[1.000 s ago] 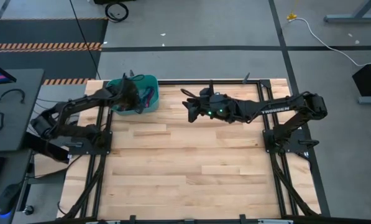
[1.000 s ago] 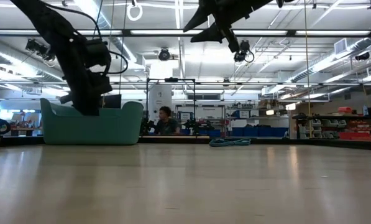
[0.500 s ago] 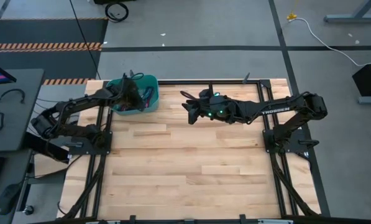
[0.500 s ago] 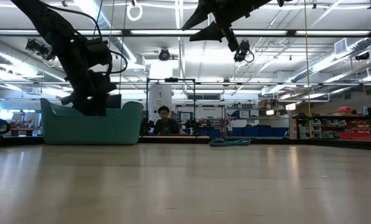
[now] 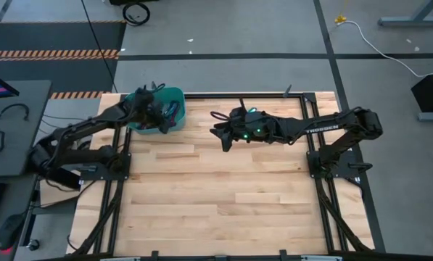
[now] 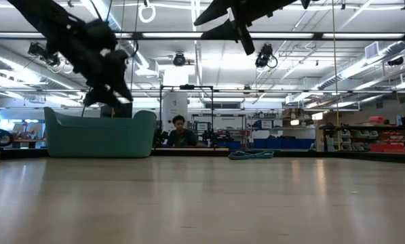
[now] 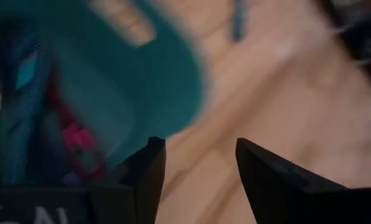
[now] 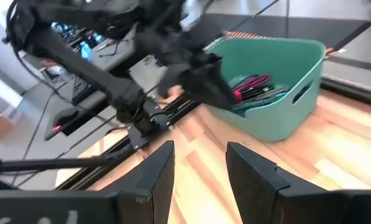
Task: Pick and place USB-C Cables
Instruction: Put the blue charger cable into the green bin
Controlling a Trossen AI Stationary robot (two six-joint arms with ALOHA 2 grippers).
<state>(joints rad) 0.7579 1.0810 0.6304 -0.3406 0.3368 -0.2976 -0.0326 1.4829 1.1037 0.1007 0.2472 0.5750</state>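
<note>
A: We begin with what is nearest in the low view. We see the bare wooden table [image 6: 202, 203], and nothing lies on its near and middle part.

B: Yes. In the high view we see the same, only pale planks there. Farther back, where is the right gripper [image 5: 220, 132]?

A: It hangs in the air over the far middle of the table, well apart from the bin. In the right wrist view we see its fingers [image 8: 157, 168] standing apart, with only the table between them. They hold nothing.

B: And the left gripper [image 5: 162, 117]?

A: We find it above the teal bin [image 5: 174, 96], at the side of the bin that faces the table's middle. In the low view it is raised above the bin's rim. In the left wrist view its fingers [image 7: 151, 168] are parted, and we see only wood in the gap. It also holds nothing.

B: Where are the USB-C Cables [image 8: 255, 87]?

A: They lie inside the bin, at the far left corner of the table. In the right wrist view we see pink-red and green bundles in a heap. We cannot count them.

B: Behind the table, a person [image 6: 180, 133] sits in the room, and on the far part of the table lies a teal coil [image 6: 251, 155].
</note>
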